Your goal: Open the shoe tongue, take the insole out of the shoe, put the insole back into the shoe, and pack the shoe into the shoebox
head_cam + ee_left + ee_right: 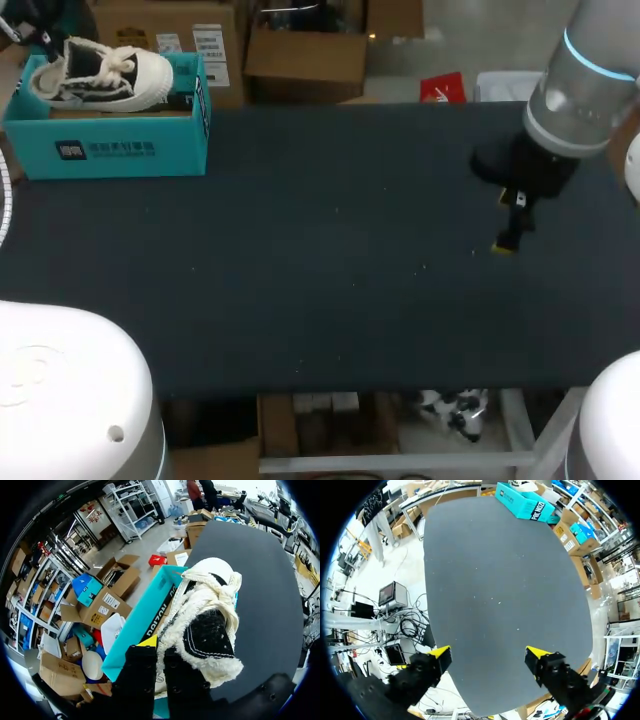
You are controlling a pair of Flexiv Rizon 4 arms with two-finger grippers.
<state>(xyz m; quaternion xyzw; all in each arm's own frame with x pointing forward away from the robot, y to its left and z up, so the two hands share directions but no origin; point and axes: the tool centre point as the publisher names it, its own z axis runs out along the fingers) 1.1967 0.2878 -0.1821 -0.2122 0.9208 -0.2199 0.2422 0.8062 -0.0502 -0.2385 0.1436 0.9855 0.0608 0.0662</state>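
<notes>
A cream and black shoe [100, 75] is held by my left gripper over the open teal shoebox [110, 145] at the table's far left corner, toe to the right. In the left wrist view my left gripper [160, 647] is shut on the fleecy edge at the heel of the shoe [207, 630], which sits above the shoebox's wall [145, 615]. My right gripper [508, 222] hangs open over the right side of the table, far from the box. Nothing lies between its fingers [487, 652]. The shoebox [525, 502] shows far ahead of it. The insole is not visible.
The dark table top [330, 250] stretches bare between the box and my right gripper. My arms' white bases [70, 400] rise at the near corners.
</notes>
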